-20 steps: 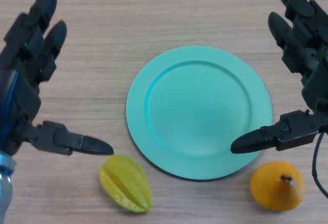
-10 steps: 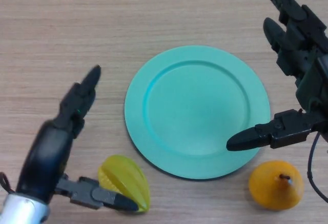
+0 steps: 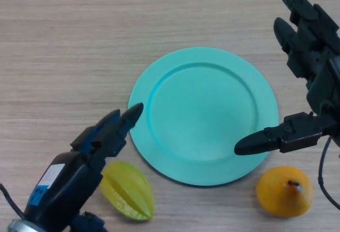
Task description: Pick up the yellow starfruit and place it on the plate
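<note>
The yellow starfruit [image 3: 129, 191] lies on the wooden table near the front edge, left of centre. A turquoise plate [image 3: 203, 114] sits bare in the middle, just beyond and to the right of the fruit. My left hand [image 3: 91, 155] hangs over the starfruit's left side, fingers [image 3: 123, 123] straight and pointing up toward the plate's rim. It is open and partly hides the fruit. My right hand [image 3: 313, 62] stays idle and open at the right edge, its thumb [image 3: 265, 139] reaching over the plate's lower right rim.
An orange pear-shaped fruit [image 3: 283, 191] with a small dark stem rests at the front right, just below the right thumb and close to the plate.
My left hand swung from the far left down and inward, turning so that its fingers now lie across the starfruit's left side and point at the plate. The right hand barely moved.
</note>
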`<state>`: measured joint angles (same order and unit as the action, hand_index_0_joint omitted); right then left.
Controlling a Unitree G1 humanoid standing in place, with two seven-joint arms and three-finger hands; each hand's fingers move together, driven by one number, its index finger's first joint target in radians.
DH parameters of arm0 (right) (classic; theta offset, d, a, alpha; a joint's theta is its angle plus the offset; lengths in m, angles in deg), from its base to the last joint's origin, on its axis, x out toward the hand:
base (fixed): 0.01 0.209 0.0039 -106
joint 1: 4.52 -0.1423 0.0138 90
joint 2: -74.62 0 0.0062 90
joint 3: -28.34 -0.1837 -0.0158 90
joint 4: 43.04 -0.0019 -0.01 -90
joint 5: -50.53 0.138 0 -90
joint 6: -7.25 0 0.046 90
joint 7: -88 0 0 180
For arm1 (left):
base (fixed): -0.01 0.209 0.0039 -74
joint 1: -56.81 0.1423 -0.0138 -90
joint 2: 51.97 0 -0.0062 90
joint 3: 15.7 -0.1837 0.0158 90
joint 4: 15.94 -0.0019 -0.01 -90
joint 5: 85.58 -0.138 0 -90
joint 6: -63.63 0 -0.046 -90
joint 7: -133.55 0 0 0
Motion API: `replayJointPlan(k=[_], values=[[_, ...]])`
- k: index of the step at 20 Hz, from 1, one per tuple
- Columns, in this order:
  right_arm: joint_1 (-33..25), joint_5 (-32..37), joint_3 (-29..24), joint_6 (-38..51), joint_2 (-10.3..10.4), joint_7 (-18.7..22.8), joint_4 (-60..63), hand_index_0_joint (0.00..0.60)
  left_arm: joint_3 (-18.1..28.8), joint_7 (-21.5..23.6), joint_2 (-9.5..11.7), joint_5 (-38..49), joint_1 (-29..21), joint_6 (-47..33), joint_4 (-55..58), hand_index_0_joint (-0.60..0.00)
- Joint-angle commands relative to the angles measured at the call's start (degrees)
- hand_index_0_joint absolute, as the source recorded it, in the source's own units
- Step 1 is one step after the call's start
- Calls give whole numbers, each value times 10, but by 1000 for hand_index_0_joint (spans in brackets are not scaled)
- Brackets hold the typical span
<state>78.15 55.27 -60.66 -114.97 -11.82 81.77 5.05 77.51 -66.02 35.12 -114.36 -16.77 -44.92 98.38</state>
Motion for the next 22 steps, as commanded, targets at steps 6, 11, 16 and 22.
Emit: replayJointPlan(k=[6,11,16,22], values=[[-19,31,-13,83,-6,19,-38,0,18,-4,15,-89,2,-86,-8,0],[-15,38,-17,82,-7,17,-41,0,27,22,23,-158,-7,-111,-43,0],[-17,42,-22,77,-9,24,-43,0,29,8,32,-191,4,-123,-58,-600],[-17,52,-26,72,-7,34,-46,0,41,-18,32,-156,7,-141,-47,-600]])
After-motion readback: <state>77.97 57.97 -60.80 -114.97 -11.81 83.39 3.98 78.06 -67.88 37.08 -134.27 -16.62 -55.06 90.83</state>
